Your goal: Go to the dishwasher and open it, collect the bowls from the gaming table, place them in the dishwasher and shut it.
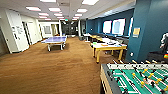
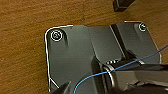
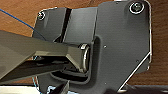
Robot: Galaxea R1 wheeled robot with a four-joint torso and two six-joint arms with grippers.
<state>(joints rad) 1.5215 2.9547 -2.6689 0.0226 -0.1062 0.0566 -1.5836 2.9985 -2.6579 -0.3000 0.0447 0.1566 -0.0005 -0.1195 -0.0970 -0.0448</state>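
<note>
The gaming table, with a white top and yellow frame and legs, stands ahead to the right by the blue wall. Small items lie on its top; no bowl can be made out among them. The dishwasher is out of view. Both wrist views look down past the robot's dark plate onto brown carpet. A dark tip of my left gripper and one of my right gripper show at the picture edges, too little to tell their state.
A wooden table-football table with a green field is close at the front right. A blue ping-pong table stands further off to the left. Wide brown carpet lies between them. A white and black object is at the right edge.
</note>
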